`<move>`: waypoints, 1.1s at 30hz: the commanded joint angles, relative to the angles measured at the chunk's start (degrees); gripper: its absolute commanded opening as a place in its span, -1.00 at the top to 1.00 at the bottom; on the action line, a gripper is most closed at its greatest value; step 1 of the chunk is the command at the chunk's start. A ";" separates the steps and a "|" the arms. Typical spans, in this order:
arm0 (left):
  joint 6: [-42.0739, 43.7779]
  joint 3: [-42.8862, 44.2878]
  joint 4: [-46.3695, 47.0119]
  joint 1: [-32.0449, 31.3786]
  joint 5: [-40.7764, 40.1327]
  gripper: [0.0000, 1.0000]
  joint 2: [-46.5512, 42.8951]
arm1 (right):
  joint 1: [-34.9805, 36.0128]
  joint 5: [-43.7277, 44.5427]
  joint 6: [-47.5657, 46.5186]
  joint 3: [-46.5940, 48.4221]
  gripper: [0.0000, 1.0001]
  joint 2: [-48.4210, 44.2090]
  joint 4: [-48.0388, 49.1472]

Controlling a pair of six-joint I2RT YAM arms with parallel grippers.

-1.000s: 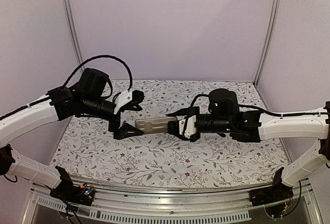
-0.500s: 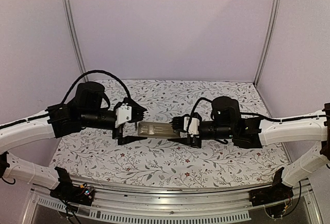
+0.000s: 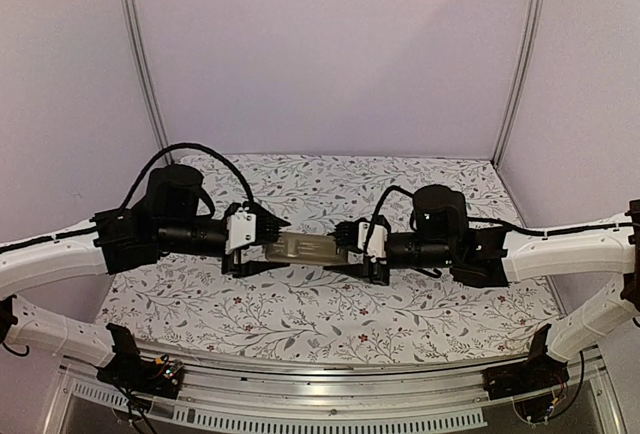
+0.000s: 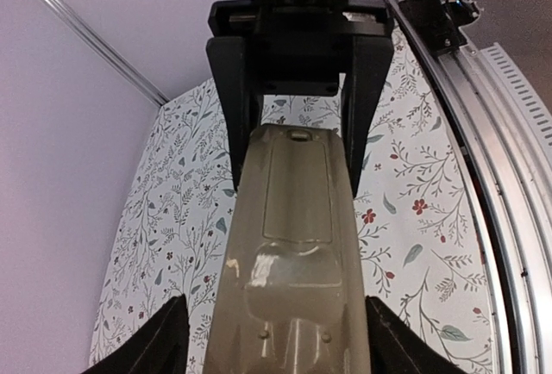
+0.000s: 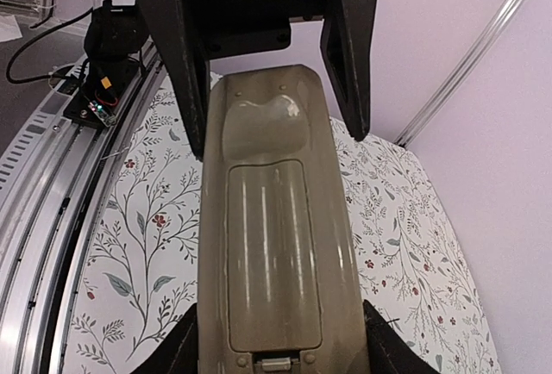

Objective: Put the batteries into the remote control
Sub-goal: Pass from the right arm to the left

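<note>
Top external view: the remote control (image 3: pixel 305 247) hangs level in the air above the middle of the table, lying crosswise between the two arms with its greyish-tan back turned up. In the right wrist view a rectangular cover panel (image 5: pixel 272 253) sits flush in that back, with a small latch (image 5: pixel 276 362) at the end nearest that camera. The right gripper (image 3: pixel 342 249) is clamped on the remote's right end; its fingers (image 5: pixel 177 352) press against both long edges of the slab. The left gripper (image 3: pixel 270 246) straddles the opposite end, with one finger on each side. The left wrist view shows its fingers (image 4: pixel 168 339) close alongside the remote, but I cannot tell whether they actually bear on it or stand just off the edges. Both arms reach inward from the sides, their wrists roughly level and facing each other. Below lies the table's floral cloth (image 3: pixel 300 324), white with grey leaves and small red blossoms. A metal rail (image 3: pixel 320 416) runs along the near edge, and pale lilac walls (image 3: pixel 330 54) close off the back and sides.
</note>
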 commanded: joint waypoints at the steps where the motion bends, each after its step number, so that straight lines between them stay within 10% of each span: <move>1: -0.05 -1.49 1.58 -1.15 0.14 -0.33 0.12 | 0.02 -0.80 0.65 0.87 0.55 -1.16 1.47; 17: 0.45 -2.53 1.62 -2.64 0.40 1.00 0.07 | -0.03 1.60 0.96 1.80 0.30 0.44 0.14; 24: -7.40 -7.64 10.11 -2.61 -13.40 1.00 2.24 | -2.30 7.13 15.25 3.99 -0.79 -0.19 -2.25; 33: -18.10 -14.70 18.23 -2.60 -21.43 1.00 7.96 | -7.34 2.49 53.53 4.16 -0.56 -3.46 -14.21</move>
